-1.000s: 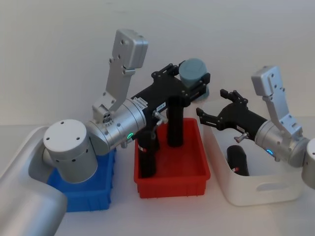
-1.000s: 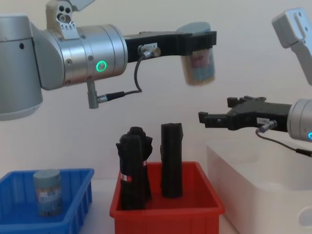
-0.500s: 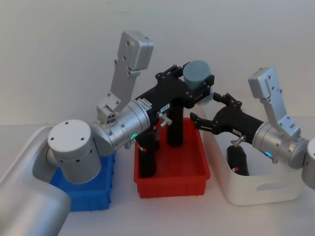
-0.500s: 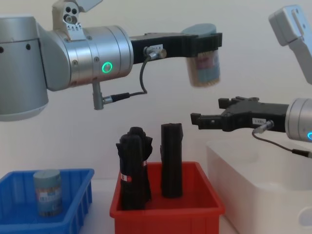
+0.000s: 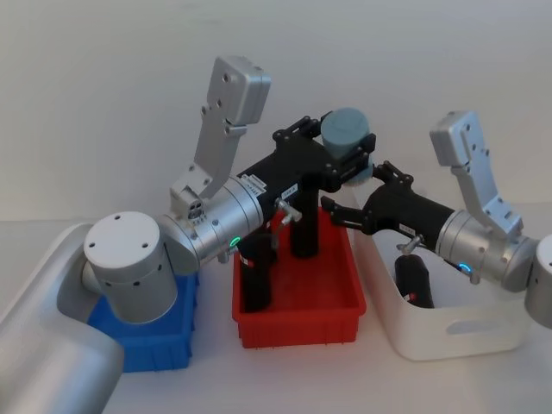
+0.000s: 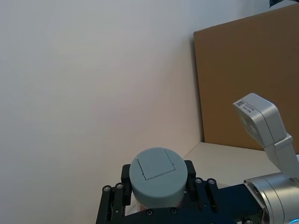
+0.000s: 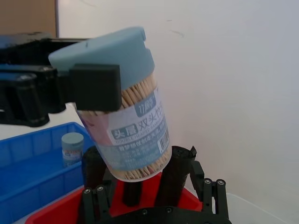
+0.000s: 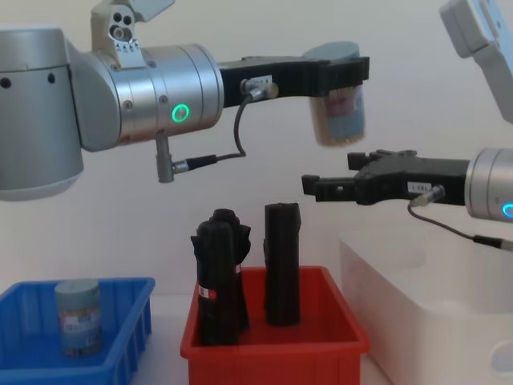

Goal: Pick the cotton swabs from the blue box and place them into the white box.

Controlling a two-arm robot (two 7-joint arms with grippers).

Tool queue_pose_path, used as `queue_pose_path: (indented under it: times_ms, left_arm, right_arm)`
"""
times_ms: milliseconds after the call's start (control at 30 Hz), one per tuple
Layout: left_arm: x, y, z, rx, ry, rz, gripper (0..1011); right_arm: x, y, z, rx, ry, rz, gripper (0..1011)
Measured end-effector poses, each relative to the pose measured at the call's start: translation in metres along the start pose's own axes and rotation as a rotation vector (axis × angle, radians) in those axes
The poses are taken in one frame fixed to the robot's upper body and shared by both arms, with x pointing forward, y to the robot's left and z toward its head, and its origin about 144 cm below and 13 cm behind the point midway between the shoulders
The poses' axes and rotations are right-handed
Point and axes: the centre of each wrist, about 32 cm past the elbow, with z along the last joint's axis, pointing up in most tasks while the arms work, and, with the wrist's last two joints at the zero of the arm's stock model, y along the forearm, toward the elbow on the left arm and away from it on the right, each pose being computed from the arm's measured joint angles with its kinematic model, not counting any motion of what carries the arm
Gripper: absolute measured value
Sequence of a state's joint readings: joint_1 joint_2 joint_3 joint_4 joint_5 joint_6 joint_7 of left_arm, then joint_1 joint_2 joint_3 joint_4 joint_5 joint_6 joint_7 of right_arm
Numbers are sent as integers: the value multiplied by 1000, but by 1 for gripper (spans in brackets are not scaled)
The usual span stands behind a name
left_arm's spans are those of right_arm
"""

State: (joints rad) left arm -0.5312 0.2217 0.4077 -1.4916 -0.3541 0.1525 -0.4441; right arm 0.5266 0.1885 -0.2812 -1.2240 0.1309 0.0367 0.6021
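Left claw [image 8: 341,74] gripping cotton swabs [image 8: 343,112] by lid, right claw [image 8: 337,186] spread wide just beneath

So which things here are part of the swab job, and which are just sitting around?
Part of the job:
- swab tub, held up by the left gripper
- second swab tub in the blue box
- white box
- right gripper, open, just below the held tub

Just sitting around:
- red bin
- tall black objects
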Motion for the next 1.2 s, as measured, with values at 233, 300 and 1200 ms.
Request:
queue_pose_path:
  times_ms: [233, 300, 1200]
  left_arm:
    - [0, 0, -2, 8, 5, 1, 669]
    - [0, 0, -2, 9, 6, 1, 669]
    - [5, 1, -8, 27, 14, 8, 669]
  right_arm:
    - [-1, 2, 8, 22, 15, 9, 1001]
    - [-1, 2, 9, 25, 17, 9, 1002]
    - [-2, 5, 28, 54, 35, 19, 1001]
